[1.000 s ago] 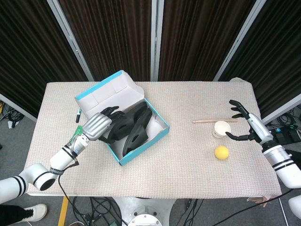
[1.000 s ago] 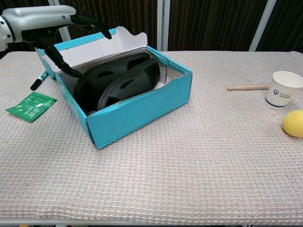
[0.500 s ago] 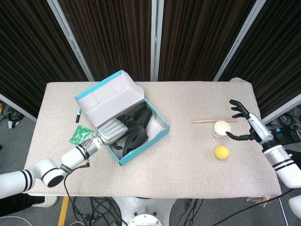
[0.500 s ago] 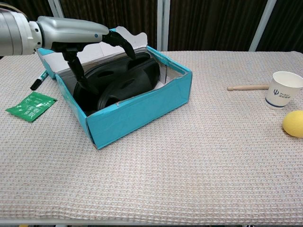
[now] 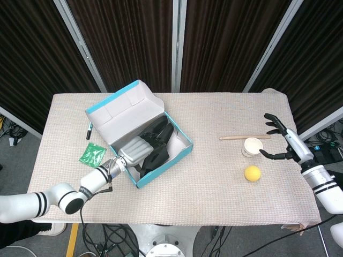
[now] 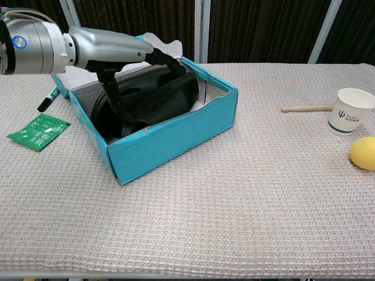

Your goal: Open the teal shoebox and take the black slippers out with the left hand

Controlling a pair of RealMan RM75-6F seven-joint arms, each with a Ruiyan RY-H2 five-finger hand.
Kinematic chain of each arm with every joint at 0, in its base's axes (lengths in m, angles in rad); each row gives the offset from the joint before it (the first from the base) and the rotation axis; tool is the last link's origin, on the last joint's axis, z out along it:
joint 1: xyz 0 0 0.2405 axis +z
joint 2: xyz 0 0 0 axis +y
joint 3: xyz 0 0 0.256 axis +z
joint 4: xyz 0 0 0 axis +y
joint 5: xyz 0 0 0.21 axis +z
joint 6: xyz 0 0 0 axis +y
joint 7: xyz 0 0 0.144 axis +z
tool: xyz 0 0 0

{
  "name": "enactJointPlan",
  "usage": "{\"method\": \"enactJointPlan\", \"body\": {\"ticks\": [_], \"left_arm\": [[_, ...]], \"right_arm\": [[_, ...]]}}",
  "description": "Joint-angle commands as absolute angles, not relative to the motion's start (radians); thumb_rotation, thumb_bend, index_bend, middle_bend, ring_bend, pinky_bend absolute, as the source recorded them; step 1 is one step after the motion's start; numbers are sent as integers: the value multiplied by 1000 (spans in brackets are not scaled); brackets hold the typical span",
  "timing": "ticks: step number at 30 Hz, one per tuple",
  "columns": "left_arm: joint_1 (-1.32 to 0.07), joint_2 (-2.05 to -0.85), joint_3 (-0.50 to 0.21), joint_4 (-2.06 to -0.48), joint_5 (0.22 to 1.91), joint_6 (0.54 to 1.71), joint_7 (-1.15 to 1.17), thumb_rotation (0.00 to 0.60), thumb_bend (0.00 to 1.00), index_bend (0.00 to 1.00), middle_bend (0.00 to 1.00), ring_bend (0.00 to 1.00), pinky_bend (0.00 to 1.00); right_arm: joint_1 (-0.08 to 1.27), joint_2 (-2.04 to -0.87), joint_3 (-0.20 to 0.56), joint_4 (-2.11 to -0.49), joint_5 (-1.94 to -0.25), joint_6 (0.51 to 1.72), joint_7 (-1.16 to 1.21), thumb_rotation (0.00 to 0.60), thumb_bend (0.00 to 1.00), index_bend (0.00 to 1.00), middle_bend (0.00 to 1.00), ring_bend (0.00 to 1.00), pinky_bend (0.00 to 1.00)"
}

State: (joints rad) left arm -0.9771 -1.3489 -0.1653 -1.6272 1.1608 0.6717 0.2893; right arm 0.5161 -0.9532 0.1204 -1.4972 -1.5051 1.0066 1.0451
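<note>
— What's my table (image 5: 214, 176) carrying?
— A woven beige cloth covers it. The open shoebox (image 5: 185, 150) sits left of centre, a marker (image 5: 89, 130) and green packet (image 5: 91, 153) just beyond its left side.
— And to my right?
— A paper cup (image 5: 252, 146), a wooden stick (image 5: 244, 137) behind it, and a yellow ball nearer me.

Teal shoebox (image 6: 176, 137), black slippers (image 6: 155, 102), green packet (image 6: 38, 130), yellow ball (image 6: 363, 153), beige waffle-weave tablecloth (image 6: 234, 216)

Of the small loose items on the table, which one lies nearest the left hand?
The green foil packet, just beside the left hand and teal shoebox; black marker lies farther.
</note>
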Motion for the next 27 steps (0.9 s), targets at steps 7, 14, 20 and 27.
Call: {"method": "enactJointPlan", "body": {"ticks": [7,14,20,27], "left_arm": [[-1025,-1372,-141,-1673,1020,718,428,600,98,101,55,23,103],[-1041,-1367,-139,-1706,974,758,467,600,97,101,55,23,104],[-1057,-1384,-123,-1701,955,761,483,600,97,101,55,23,104],[-1064,-1413,-90,-1661,925,821,572,600,96,101,55,23,105]], "right_arm": [[513,-958,116,-1482,-1507,1013,1063,600,158,0,40,103,241],[510,-961,113,-1472,-1509,1019,1074,600,158,0,40,103,241],[508,-961,110,-1465,-1509,1021,1081,600,158,0,40,103,241],[507,-962,107,-1461,-1512,1025,1087,600,158,0,40,103,241]]}}
